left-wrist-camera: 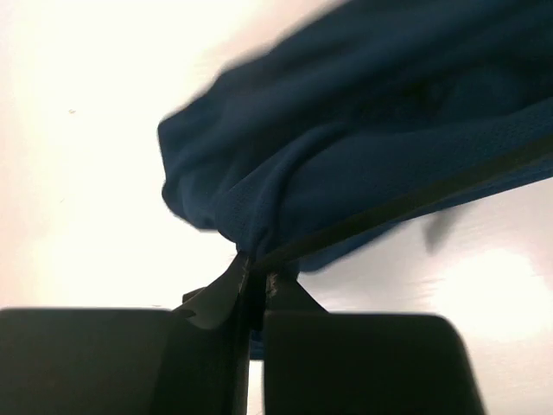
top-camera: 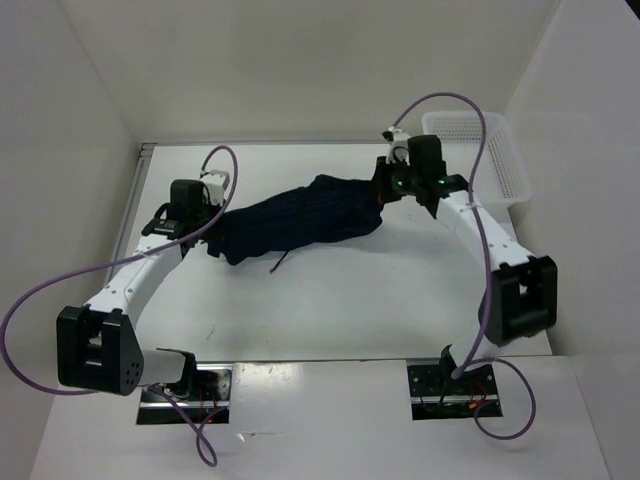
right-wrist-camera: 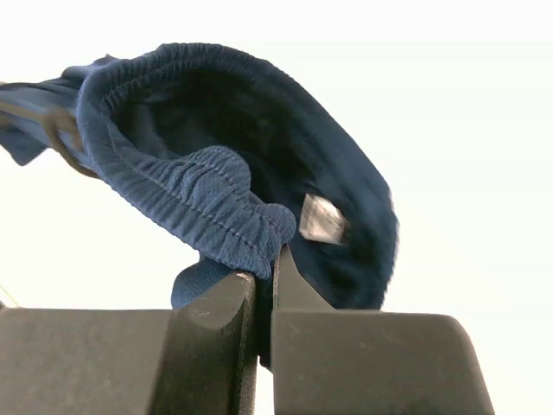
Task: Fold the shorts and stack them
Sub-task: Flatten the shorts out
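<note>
The dark navy shorts [top-camera: 300, 220] hang stretched between my two grippers across the middle of the white table. My left gripper [top-camera: 205, 228] is shut on the fabric at their left end; in the left wrist view the cloth [left-wrist-camera: 346, 156] bunches into the closed left gripper [left-wrist-camera: 257, 275], with the thin dark drawstring [left-wrist-camera: 415, 201] running off to the right. My right gripper [top-camera: 385, 190] is shut on the elastic waistband [right-wrist-camera: 199, 194] at the right end, pinched in the right gripper [right-wrist-camera: 270, 259]. A small white tag [right-wrist-camera: 321, 218] shows inside the waist opening.
A white plastic mesh basket [top-camera: 480, 150] stands at the back right corner of the table [top-camera: 330, 300], just behind the right arm. White walls close the table in at the left, back and right. A loose drawstring end [top-camera: 283, 262] dangles below the shorts.
</note>
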Robot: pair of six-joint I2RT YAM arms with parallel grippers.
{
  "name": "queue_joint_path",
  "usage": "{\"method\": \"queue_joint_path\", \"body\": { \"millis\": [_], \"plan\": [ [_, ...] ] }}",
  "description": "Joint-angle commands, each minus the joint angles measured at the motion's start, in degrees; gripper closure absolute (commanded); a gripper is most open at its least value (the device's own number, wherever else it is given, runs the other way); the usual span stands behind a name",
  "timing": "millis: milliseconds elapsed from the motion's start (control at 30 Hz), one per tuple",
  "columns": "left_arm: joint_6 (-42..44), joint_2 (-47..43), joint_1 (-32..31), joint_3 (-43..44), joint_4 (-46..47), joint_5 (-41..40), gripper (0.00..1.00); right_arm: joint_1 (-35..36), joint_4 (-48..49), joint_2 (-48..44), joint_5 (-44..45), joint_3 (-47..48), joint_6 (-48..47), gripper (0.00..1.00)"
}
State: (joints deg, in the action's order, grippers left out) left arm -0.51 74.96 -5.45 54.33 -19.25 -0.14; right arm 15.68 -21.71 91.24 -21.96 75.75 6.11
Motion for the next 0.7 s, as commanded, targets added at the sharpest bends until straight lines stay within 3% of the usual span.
{"method": "queue_joint_path", "body": {
  "millis": [0,100,233,300,333,500,667],
  "plan": [
    [0.51,-0.43,-2.53,-1.06,-4.3,-6.71,1.0,-2.15,3.34,-3.35,-2.3,-5.25,2.42,1.0],
    [0.51,-1.48,-7.63,-5.0,-5.1,-7.33,1.0,-2.15,3.35,0.16,-2.3,-7.1,5.04,0.88],
    [0.51,-2.01,-8.7,-7.04,-7.12,-6.71,1.0,-3.72,0.8,4.73,-3.79,-7.1,7.07,0.87],
    [0.51,-2.62,-8.7,-8.53,-7.74,-6.71,1.0,-6.36,0.27,5.43,-5.46,-7.1,7.94,1.0],
    [0.51,-2.62,-8.7,-8.53,-7.13,-6.71,1.0,-7.06,0.27,5.44,-6.25,-7.1,7.95,1.0],
    [0.51,-0.62,-7.03,-0.22,-1.51,-9.78,1.0,-7.6,1.4,1.94,-11.69,-7.1,7.43,1.0],
    [0.51,7.12,-4.21,11.58,4.3,-9.63,1.0,-7.6,2.12,0.08,-9.69,-6.49,8.04,1.0]
  ]
}}
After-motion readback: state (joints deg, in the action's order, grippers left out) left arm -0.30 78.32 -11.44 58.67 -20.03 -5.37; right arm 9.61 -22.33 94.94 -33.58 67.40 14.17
